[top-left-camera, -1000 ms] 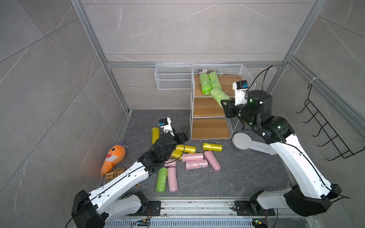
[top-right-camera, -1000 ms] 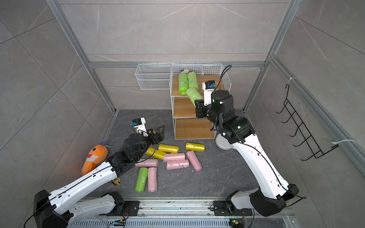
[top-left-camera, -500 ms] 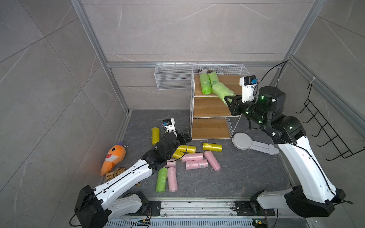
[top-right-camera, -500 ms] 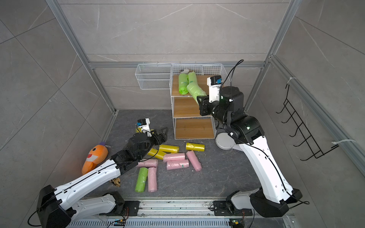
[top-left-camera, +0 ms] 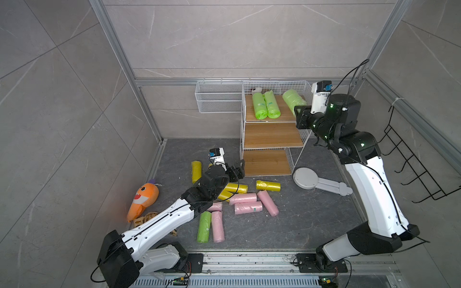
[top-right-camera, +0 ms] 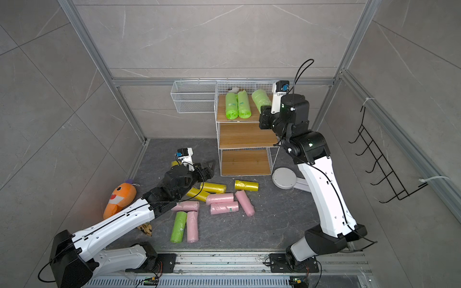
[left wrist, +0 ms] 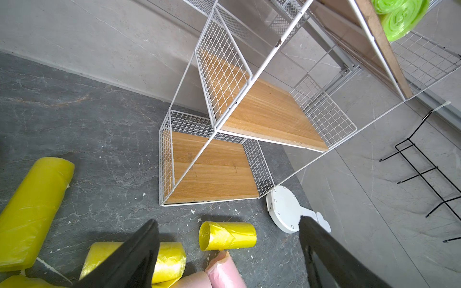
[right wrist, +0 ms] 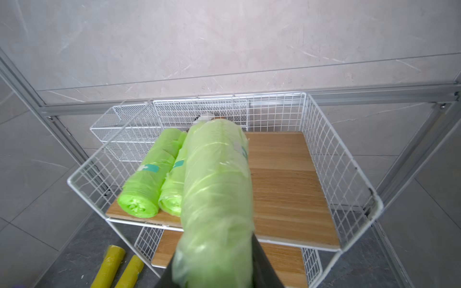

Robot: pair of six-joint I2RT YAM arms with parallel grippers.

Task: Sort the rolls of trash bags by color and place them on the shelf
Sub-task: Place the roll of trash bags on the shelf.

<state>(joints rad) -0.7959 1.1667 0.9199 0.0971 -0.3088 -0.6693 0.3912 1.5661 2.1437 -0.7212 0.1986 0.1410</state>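
Green roll (top-left-camera: 294, 101) has swung from the shelf (top-left-camera: 272, 136) front to over the top tier's bare right half, beside two shelved greens (top-left-camera: 265, 108), with the right claw (top-left-camera: 299, 113) clamped on its near end. Step in hand is placing; next, I judge, lower it parallel to the pair and let go. Left claw (top-left-camera: 239, 166) gapes empty well above the floor yellows (top-left-camera: 235, 188).

No legible text, brand, number or sign anywhere. Small teal-and-white stickers (right wrist: 152, 168) on a lime green crinkly plastic roll (right wrist: 142, 192) and its green neighbour (right wrist: 173, 189) on the white wire-mesh shelf (right wrist: 282, 179), on the raised green roll (right wrist: 217, 194), on a pale pink roll (top-left-camera: 245, 207): print too blurred to read.
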